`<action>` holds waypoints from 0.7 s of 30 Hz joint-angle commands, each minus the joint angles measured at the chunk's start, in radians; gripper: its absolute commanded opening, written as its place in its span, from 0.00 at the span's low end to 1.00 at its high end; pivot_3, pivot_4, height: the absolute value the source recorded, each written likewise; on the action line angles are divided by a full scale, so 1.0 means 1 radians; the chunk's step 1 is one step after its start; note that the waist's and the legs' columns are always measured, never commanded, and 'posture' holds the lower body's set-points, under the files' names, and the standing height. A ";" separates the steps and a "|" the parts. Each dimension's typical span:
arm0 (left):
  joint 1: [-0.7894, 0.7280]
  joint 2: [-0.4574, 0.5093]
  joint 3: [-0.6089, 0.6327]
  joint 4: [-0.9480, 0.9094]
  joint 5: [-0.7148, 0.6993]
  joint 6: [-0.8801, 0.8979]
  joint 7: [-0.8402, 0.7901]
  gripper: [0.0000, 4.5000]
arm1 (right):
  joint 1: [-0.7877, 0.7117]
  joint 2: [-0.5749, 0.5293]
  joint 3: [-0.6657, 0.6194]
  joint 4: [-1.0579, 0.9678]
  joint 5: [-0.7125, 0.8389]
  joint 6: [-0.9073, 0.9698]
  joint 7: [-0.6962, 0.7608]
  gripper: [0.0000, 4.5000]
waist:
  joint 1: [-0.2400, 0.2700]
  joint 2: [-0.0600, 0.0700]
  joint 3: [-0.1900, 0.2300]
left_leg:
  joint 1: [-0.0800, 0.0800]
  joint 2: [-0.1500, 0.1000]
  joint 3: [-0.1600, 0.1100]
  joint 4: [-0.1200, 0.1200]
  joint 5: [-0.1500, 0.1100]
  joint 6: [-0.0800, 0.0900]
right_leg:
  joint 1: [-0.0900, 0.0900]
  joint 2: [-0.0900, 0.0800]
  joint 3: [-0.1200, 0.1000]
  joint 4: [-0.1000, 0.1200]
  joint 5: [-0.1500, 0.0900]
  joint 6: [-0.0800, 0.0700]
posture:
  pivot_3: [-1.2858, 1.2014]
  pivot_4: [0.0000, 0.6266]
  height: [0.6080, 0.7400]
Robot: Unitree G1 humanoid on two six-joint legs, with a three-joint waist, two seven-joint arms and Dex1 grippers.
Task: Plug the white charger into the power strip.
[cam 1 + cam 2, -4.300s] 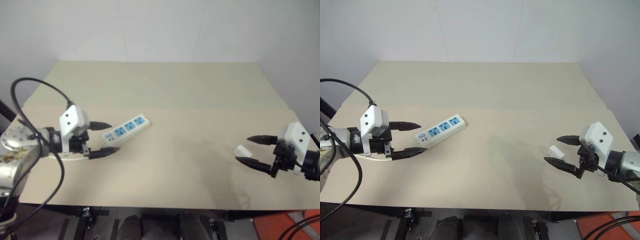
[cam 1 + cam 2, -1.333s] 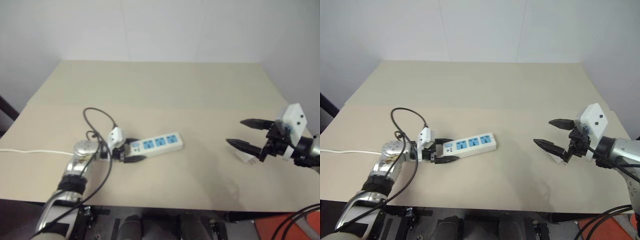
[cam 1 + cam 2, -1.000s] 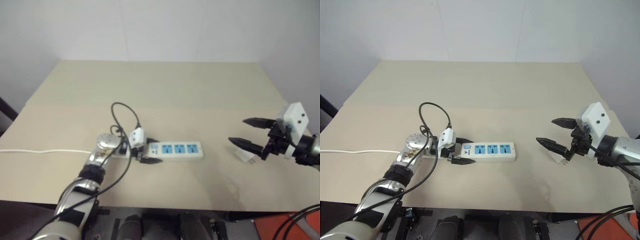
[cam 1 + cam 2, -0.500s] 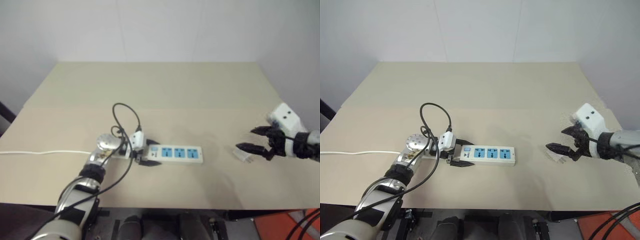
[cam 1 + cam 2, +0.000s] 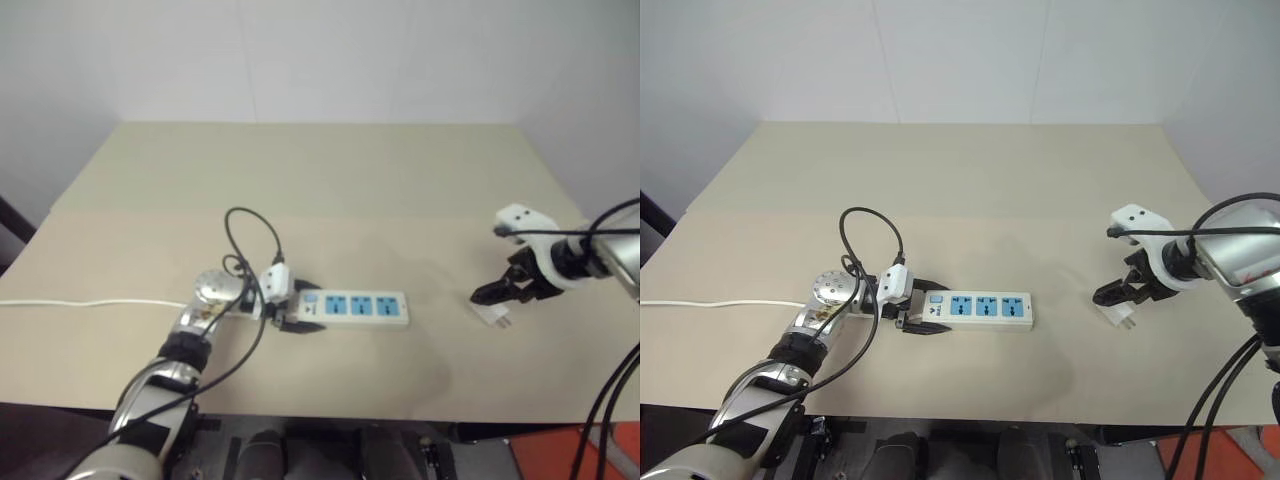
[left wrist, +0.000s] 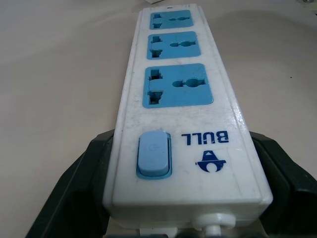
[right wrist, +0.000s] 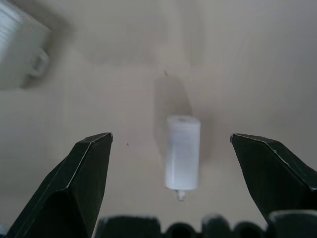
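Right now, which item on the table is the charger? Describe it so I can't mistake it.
On the beige table, look to the right side, under the open right gripper. The white charger lies flat there: a small plain white block with metal prongs at one end, unlike the long power strip with blue sockets.

The left arm is a chain of silvery metal segments with a round, disc-like joint near the wrist, and a black cable loops up over it and trails down its length. Each wrist carries a small white box-shaped module, and from each one spring two black, tapering, pointed fingers, those of the left gripper and those of the right gripper. The right arm ends in a rounded grey-silver sleeve with a white collar, with thin black cables arching over it and hanging below.
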 commanded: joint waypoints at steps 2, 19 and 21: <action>0.033 -0.009 -0.030 -0.010 0.025 0.016 0.015 0.74 | -0.040 0.030 0.042 0.064 -0.078 -0.056 0.030 1.00 | 0.000 0.001 -0.001 | 0.000 0.000 0.000 0.000 0.000 0.000 | 0.000 0.000 0.000 0.000 0.000 0.000 | 0.52 0.24 1.00; 0.046 0.012 -0.031 -0.042 0.025 0.033 0.025 0.74 | 0.005 0.163 0.052 0.222 -0.230 -0.176 0.046 0.64 | -0.001 0.002 -0.001 | 0.000 0.000 0.000 0.001 0.000 0.000 | 0.000 0.000 0.000 0.001 0.000 0.000 | 0.52 0.24 1.00; 0.048 0.016 -0.030 -0.047 0.024 0.035 0.025 0.74 | 0.003 0.164 0.050 0.207 -0.232 -0.165 0.061 0.48 | -0.001 0.002 -0.001 | 0.000 0.000 0.000 0.001 0.000 0.000 | 0.000 0.000 0.000 0.001 0.000 0.000 | 0.52 0.24 1.00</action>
